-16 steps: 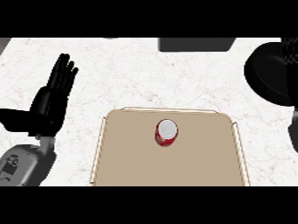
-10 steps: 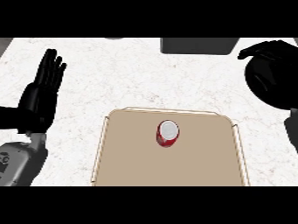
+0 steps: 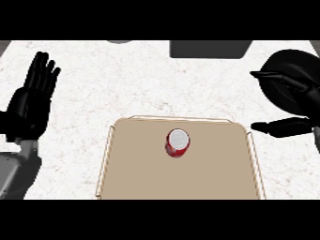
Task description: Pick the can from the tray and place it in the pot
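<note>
Red can (image 3: 178, 143) stands on tray (image 3: 134, 173); right hand (image 3: 297, 91) seemingly curled.

counter (image 3: 141, 79): runs under everything, from the near edge to the far edge of the view.
tray (image 3: 141, 173): lies on the counter, near the middle, close to the near edge.
can (image 3: 178, 143): stands upright on the tray, in its far half, about midway between the tray's left and right sides.
pot (image 3: 211, 48): sits at the view's right, by the right hand, behind the tray and to its right, well apart from the can.
left hand (image 3: 32, 101): at the view's left, left of the tray, fingers straight and pointing away.
right hand (image 3: 297, 91): at the view's right, right of and behind the tray's far right corner, well apart from the can.
</note>
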You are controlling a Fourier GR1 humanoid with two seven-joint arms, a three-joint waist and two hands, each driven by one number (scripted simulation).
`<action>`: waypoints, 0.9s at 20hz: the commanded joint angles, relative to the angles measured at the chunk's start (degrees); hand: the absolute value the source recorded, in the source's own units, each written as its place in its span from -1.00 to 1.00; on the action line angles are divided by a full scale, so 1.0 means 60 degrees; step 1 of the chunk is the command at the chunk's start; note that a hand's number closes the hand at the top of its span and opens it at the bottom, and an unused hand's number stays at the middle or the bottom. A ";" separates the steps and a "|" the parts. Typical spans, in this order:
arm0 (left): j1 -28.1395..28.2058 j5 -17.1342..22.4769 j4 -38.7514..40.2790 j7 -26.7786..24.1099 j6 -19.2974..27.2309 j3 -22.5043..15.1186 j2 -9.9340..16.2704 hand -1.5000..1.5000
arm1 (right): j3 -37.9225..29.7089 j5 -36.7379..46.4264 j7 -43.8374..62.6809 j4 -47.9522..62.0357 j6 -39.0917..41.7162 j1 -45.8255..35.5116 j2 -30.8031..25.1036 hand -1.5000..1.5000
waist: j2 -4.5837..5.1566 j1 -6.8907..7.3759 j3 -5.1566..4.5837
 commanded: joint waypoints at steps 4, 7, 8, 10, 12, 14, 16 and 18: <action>-0.0107 -0.0301 0.0294 -0.0163 0.0146 0.0136 -0.0406 0.00 | 0.0514 0.1297 0.0414 -0.1407 0.0479 0.0355 -0.0914 -1.00 | -0.0073 -0.0205 -0.0017; -0.0056 -0.0109 0.0203 0.0149 -0.0221 0.0306 -0.0114 0.00 | 0.1087 0.1794 0.1763 -0.1935 0.0861 -0.0286 -0.0937 -1.00 | -0.0072 -0.0131 -0.0023; -0.0264 -0.0196 0.0151 0.0342 -0.0002 0.0273 -0.0209 0.00 | 0.1239 0.2000 0.2012 -0.2406 0.0897 0.0021 -0.1076 -1.00 | -0.0086 -0.0200 -0.0021; -0.0010 -0.0094 0.0654 -0.0497 -0.0487 0.0461 -0.0219 0.00 | 0.1686 0.2367 0.2796 -0.2545 0.1337 -0.0514 -0.1152 -1.00 | -0.0060 -0.0142 -0.0032; -0.0090 -0.0310 0.0563 -0.0176 -0.0334 0.0382 -0.0172 0.00 | 0.2128 0.2582 0.3913 -0.3552 0.1370 -0.0438 -0.0724 -1.00 | -0.0086 -0.0179 -0.0027; 0.0280 -0.0118 0.0232 -0.0216 -0.0636 0.0586 -0.0157 0.00 | 0.2034 0.2605 0.4615 -0.3712 0.1651 -0.0643 -0.0399 -1.00 | -0.0068 -0.0101 -0.0019; 0.0068 -0.0286 0.0022 0.0258 -0.0394 0.0418 -0.0192 0.00 | 0.2486 0.2911 0.5592 -0.3698 0.1865 -0.1004 -0.0060 -1.00 | -0.0073 -0.0058 -0.0018; -0.0216 -0.0457 0.0519 -0.0070 -0.0376 0.0541 -0.0443 0.00 | 0.2577 0.3110 0.5915 -0.3661 0.2109 -0.0967 0.0294 -1.00 | -0.0050 -0.0103 -0.0016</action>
